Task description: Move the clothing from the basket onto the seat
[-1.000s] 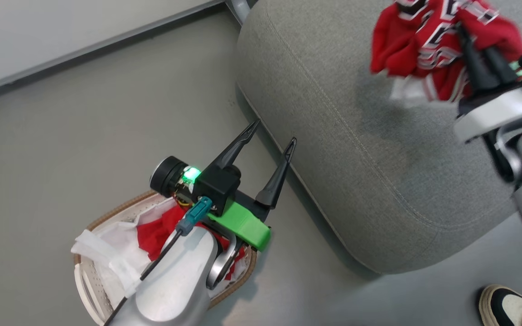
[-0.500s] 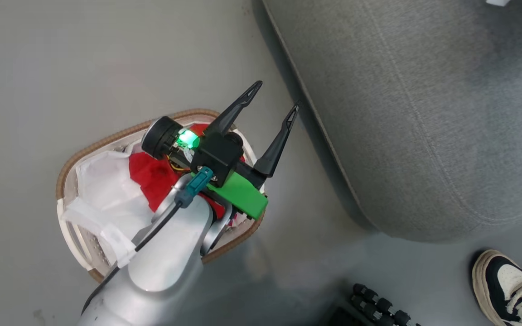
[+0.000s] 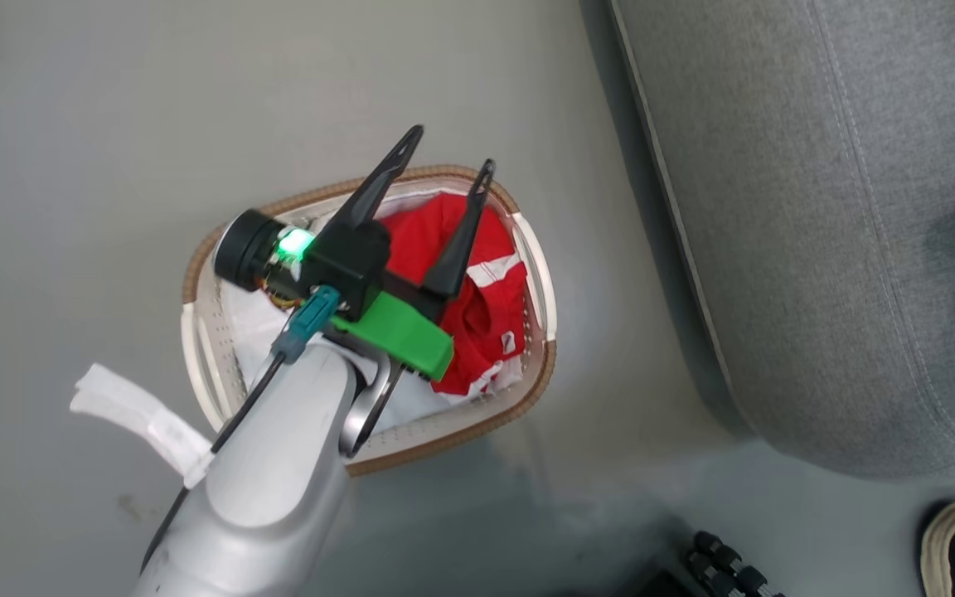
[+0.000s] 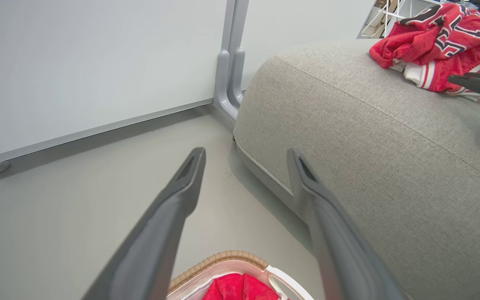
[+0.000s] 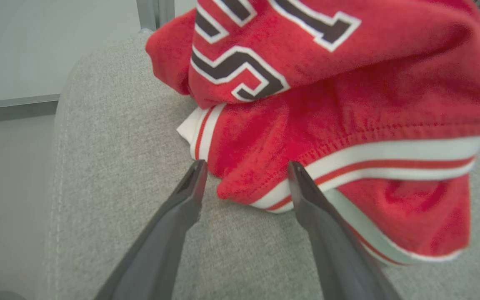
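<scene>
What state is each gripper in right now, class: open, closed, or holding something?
Left gripper: open, empty, over the basket.
Right gripper: open, holding nothing; the jersey lies on the seat at its fingertips.

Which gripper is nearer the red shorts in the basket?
Left. The left gripper hangs open over the shorts in the basket; the right gripper is off at the seat, beside the jersey.

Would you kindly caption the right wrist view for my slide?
Open right gripper at the edge of the red jersey on the grey seat.
</scene>
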Controlling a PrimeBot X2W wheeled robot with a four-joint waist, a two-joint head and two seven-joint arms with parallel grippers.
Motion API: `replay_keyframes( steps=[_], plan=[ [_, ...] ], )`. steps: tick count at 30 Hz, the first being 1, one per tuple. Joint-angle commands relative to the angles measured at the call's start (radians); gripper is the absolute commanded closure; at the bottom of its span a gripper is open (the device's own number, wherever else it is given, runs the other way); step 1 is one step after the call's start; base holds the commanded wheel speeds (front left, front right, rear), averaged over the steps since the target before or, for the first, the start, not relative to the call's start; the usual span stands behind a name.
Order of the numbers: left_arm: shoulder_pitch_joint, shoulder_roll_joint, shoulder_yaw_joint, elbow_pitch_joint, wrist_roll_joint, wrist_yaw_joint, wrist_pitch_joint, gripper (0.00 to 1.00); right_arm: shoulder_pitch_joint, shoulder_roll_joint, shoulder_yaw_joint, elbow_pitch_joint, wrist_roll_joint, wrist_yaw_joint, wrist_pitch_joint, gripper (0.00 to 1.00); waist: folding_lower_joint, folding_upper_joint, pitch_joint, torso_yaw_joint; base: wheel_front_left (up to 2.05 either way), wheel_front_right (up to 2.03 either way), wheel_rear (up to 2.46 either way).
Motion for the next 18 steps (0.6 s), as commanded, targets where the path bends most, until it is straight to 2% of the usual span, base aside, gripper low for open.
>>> replay_keyframes(
  steps=[1,5,13,18],
  plan=[
    [0.03,-0.001,0.017,-0.003,0.012,-0.002,-0.001,0.0,0.046,-0.005,0.004,-0.027,-0.005,-0.001,-0.002,0.0,-0.0002,-0.0001,-0.073,0.038,0.0,0.0,0.0],
    [0.097,0.0,0.083,-0.013,0.014,0.002,-0.001,0.0,0.165,0.02,0.036,-0.125,-0.017,-0.001,-0.002,0.0,-0.0002,-0.0001,-0.149,0.066,0.0,0.0,0.0],
    [0.244,-0.006,0.249,-0.038,0.011,0.018,-0.001,0.0,0.301,0.079,0.107,-0.306,-0.053,-0.001,-0.002,0.0,-0.0002,-0.0001,-0.308,0.149,0.0,0.0,0.0],
    [0.352,-0.009,0.364,-0.032,0.033,0.039,-0.001,0.0,0.359,0.136,0.168,-0.356,-0.089,-0.001,-0.002,0.0,-0.0002,-0.0001,-0.409,0.203,0.0,0.0,0.0]
  ],
)
